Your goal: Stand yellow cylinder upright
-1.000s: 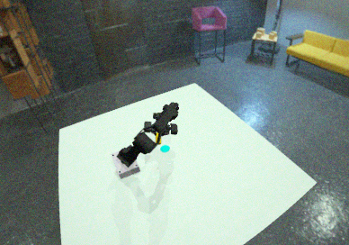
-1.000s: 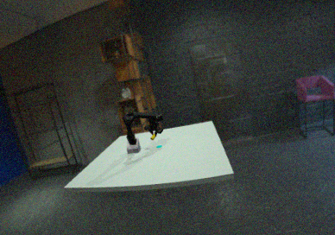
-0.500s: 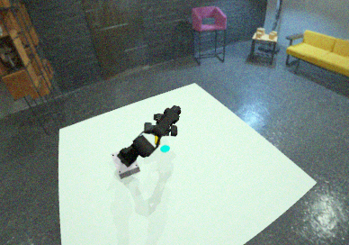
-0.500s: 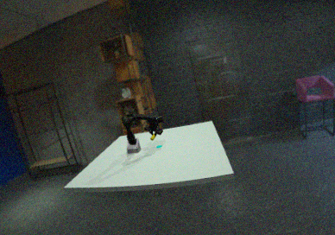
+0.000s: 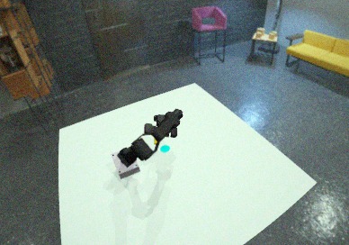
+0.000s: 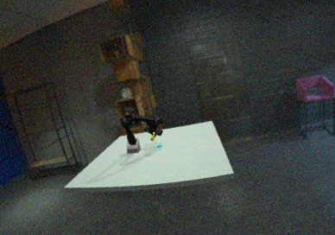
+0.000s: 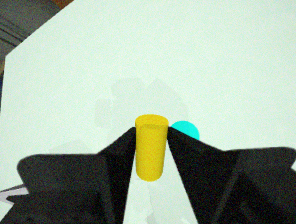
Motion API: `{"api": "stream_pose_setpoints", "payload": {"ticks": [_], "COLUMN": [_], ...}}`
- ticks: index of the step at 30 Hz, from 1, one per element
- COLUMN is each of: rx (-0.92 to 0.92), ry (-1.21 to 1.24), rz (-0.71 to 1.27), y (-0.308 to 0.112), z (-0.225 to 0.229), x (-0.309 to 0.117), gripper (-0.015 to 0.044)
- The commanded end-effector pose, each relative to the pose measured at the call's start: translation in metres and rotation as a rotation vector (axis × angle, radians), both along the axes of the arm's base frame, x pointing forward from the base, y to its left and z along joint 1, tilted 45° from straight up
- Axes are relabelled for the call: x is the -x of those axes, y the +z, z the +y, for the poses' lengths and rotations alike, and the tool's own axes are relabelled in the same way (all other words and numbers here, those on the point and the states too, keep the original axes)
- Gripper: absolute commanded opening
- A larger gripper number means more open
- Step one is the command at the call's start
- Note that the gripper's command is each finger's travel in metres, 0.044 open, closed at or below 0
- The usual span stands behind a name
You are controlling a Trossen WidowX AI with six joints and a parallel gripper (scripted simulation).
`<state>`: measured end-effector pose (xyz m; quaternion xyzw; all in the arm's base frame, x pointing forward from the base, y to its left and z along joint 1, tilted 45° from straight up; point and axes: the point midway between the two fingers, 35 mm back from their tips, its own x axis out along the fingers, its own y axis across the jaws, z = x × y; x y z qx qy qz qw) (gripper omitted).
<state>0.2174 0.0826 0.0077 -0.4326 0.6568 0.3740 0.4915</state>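
Note:
The yellow tall cylinder (image 5: 156,141) (image 6: 153,136) (image 7: 151,152) is held in the air above the white table, tilted in the exterior view. My gripper (image 6: 154,134) (image 7: 151,130) is shut on it, with one finger on each side near one end of it in the wrist view. The cyan circle (image 5: 165,149) (image 6: 159,146) (image 7: 187,130) lies flat on the table, with nothing standing on it. In the wrist view it shows just right of the cylinder, partly covered by the right finger. The arm hides most of the cylinder in the top view.
The white table (image 5: 225,180) (image 6: 194,160) bears the arm's base (image 5: 129,172) (image 6: 133,149), left of the circle in the top and exterior views. Shadows of the arm fall across the table. Shelves, a pink chair (image 5: 209,26) and a yellow sofa (image 5: 319,49) stand beyond the table.

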Motion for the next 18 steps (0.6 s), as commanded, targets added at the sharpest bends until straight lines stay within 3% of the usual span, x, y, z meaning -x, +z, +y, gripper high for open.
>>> {"api": "stream_pose_setpoints", "payload": {"ticks": [1, 18], "rx": [-0.029, -0.154], "ry": [0.000, 0.002], "rz": [-0.001, -0.014], "y": [0.0000, -0.0007], "z": [0.0001, -0.0005], "x": [0.0009, 0.0015], "gripper": [0.0105, 0.0105]}}
